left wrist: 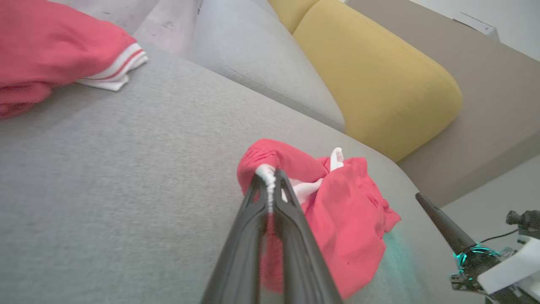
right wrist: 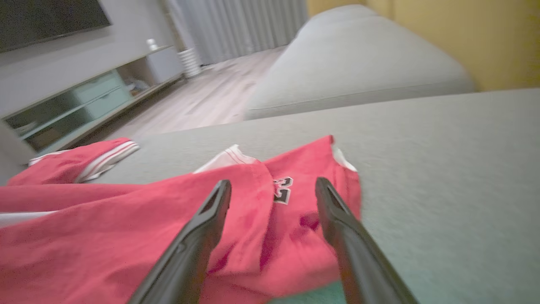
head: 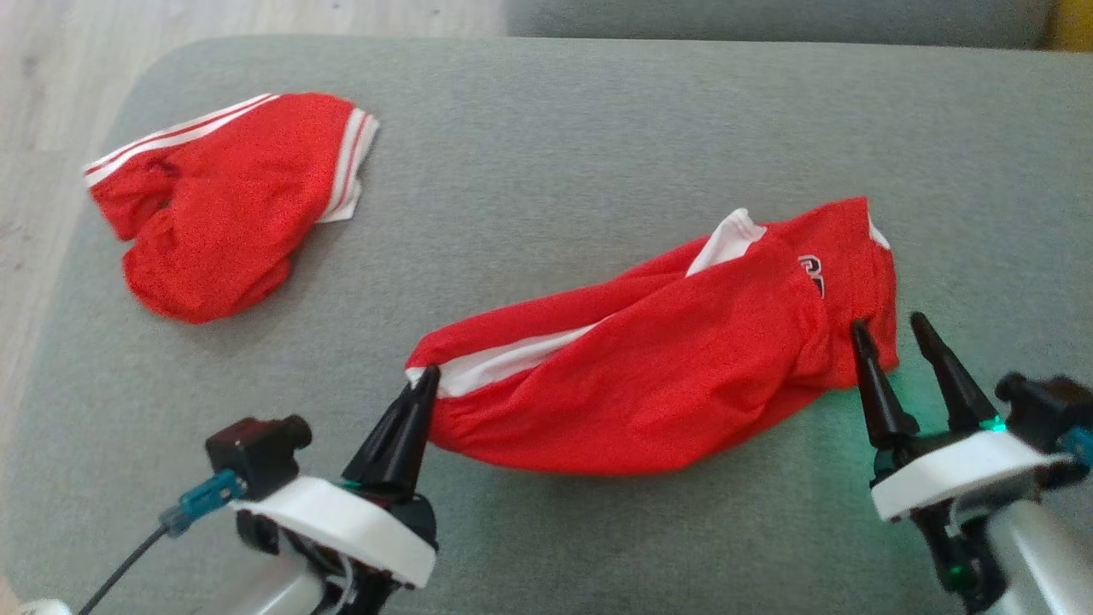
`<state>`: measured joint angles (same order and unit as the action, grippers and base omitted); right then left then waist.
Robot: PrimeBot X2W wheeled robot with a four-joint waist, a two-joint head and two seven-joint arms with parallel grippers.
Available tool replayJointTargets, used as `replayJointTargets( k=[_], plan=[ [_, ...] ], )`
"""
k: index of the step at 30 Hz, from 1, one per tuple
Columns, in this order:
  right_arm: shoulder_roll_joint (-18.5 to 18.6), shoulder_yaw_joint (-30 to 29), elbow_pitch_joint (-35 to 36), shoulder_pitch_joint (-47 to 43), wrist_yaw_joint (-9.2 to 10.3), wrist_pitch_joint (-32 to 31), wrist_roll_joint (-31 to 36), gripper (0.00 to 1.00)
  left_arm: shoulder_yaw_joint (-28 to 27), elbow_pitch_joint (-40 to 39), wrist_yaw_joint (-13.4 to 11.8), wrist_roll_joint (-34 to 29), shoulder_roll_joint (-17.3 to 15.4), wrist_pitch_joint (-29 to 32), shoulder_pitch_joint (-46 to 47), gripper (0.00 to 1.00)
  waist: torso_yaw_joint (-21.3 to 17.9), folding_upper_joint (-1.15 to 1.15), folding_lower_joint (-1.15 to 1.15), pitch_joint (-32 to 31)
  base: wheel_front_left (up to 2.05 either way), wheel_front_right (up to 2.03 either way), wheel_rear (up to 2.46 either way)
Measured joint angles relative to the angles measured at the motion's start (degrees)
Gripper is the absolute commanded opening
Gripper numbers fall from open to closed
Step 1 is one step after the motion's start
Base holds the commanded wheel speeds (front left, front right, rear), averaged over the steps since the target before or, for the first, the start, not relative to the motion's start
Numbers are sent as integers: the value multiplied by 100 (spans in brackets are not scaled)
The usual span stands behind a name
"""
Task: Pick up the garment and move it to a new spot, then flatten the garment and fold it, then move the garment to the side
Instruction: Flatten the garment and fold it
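**One garment, two grippers: left end pinched, right end waiting**

One red garment (head: 666, 376) lies bunched on the grey seat cushion (head: 598, 128), in the near middle of the head view. Its long axis runs from near left to far right. A white stripe (head: 512, 359) follows that axis along the upper fold, and white trim shows at both ends.

The left gripper (head: 424, 380) is at the garment's near-left end. Its fingers are pressed together on the white-edged hem, and the left wrist view shows the trim squeezed between the tips.

The right gripper (head: 888, 322) is at the opposite, right end with its fingers spread apart and nothing held. In the right wrist view the cloth's right corner lies straight ahead between the two fingers. Whether the tips touch the fabric I cannot tell.

So each arm is nearest its own end. The coming move likely turns on the right fingers closing on that right corner, so the cloth can be drawn out along its length and flattened.

A dark print (head: 813, 275) edged in white is near the right end. It looks like two digits, perhaps "23", but blur keeps it from being read for certain. No brand name is legible.

A second red garment (head: 222, 205) with white stripes lies well apart at the far left of the cushion. A yellow cushion (left wrist: 379, 84) is beyond the seat.
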<state>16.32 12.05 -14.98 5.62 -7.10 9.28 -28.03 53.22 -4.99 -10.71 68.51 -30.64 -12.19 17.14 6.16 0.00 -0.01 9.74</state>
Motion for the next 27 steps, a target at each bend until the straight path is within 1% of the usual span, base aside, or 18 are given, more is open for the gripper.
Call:
replayJointTargets(
  k=[3,5,7,9,10,13,17,20,23,27],
  plan=[
    [724,593,364,262,0,-349,-583,100,-112,-29,-55,0,-120,-9,-116,0,139,0,0,55,0,0,0],
    [1152,810,434,629,0,-523,-758,100,-153,-29,-42,1,-146,-54,-137,0,184,0,1,119,0,0,0],
    [1508,1104,426,1106,0,-704,-896,100,-167,-30,-30,1,-134,-57,-131,0,228,0,1,195,0,0,0],
    [1716,1532,405,1580,0,-905,-1160,100,-187,-2,13,0,-114,-60,-120,0,277,0,1,281,0,0,0],
    [1716,1532,405,1580,0,-905,-1160,100,-187,-2,13,0,-114,-60,-120,0,277,0,1,281,0,0,0],
    [1951,2315,180,2205,0,-1222,-1473,100,-229,86,73,-49,-27,-101,-82,0,372,0,1,416,0,0,0],
    [2224,3145,-393,2838,0,-1327,-1526,100,-207,236,172,-197,162,-108,87,0,530,0,1,570,0,0,0],
    [2219,3652,-748,3228,0,-1254,-1757,100,-165,350,238,-213,287,-109,227,0,647,0,1,657,0,0,0],
    [2202,4083,-1013,3492,0,-1207,-2179,100,-154,494,266,-314,386,-125,268,0,741,0,2,730,0,0,0],
    [2198,4647,-1255,3759,0,-1158,-2577,100,-137,612,322,-353,485,-125,278,0,819,0,1,805,0,0,0]
  ],
)
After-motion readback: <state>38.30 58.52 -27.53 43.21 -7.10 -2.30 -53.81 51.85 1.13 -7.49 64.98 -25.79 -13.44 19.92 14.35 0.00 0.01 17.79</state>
